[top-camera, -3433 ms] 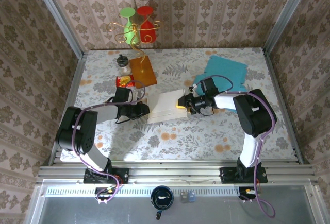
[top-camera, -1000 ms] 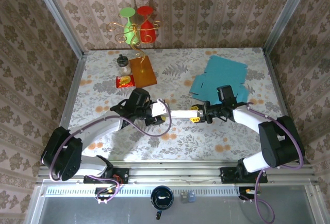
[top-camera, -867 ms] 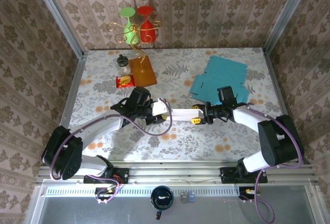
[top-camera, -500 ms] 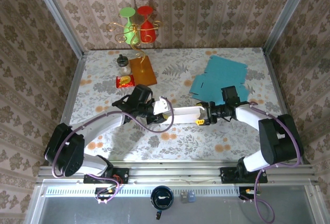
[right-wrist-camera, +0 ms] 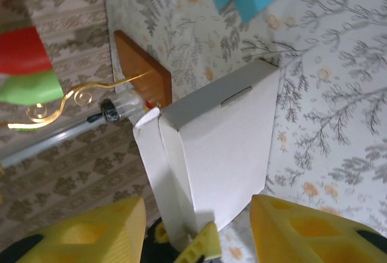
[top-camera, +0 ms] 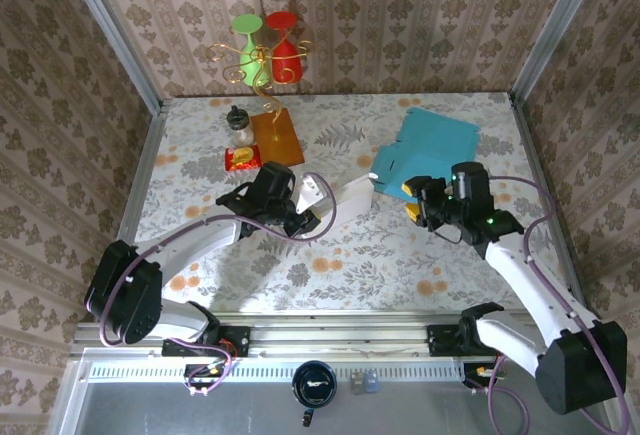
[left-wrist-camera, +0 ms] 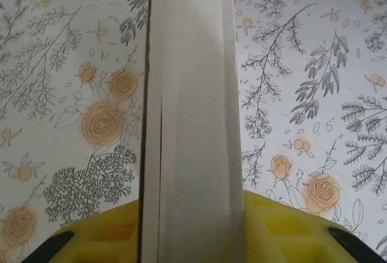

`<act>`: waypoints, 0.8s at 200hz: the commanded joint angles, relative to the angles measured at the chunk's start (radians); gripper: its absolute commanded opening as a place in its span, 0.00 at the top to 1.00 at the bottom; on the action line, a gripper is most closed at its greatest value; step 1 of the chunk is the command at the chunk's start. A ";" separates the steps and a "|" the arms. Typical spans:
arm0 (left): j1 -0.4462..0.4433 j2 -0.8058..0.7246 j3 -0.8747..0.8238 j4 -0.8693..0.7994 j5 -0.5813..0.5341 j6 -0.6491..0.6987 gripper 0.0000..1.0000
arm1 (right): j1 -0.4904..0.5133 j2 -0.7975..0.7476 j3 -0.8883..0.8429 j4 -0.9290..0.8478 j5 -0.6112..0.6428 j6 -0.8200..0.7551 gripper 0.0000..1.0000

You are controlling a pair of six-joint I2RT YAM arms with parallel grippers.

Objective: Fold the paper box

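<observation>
two arms out over the flowered table [top-camera: 330, 265], one of them now empty-handed. largest loose thing on it: the teal sheet [top-camera: 435, 140], lying flat and untouched. next down in size, the white paper box [top-camera: 350, 193] — just off the teal sheet's near-left corner, tilted up off the table rather than lying flat. looks closed on the face turned to the right wrist camera, with a tab slit near one edge. beyond the box from the teal sheet, a brown wooden board [top-camera: 276, 137], left alone.

left gripper [top-camera: 318, 198] on the box end farther from the teal sheet, yellow fingers [left-wrist-camera: 284, 230] clamped on it from both sides. right gripper [top-camera: 412, 201] at the teal sheet's near edge, fingers [right-wrist-camera: 302, 227] spread with nothing between them, clear of the box.

a second ago: box held level between both grippers, one at each end. since then, released on the right, pulled back toward the teal sheet, and swung upward by the left alone. probably means the two-handed creasing is over for now — either a regrip from a new side or a look at the shape before setting down. hard to tell from here whether every flap is tucked.
</observation>
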 commanded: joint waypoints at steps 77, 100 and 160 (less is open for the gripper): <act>0.005 -0.003 0.018 -0.079 -0.045 -0.105 0.66 | 0.272 0.352 0.119 0.345 0.130 -0.147 0.49; 0.006 -0.004 0.020 -0.082 -0.046 -0.103 0.65 | 0.274 0.388 0.126 0.353 0.131 -0.139 0.49; -0.001 -0.007 0.021 -0.083 -0.051 -0.093 0.63 | 0.272 0.489 0.151 0.285 0.128 -0.127 0.54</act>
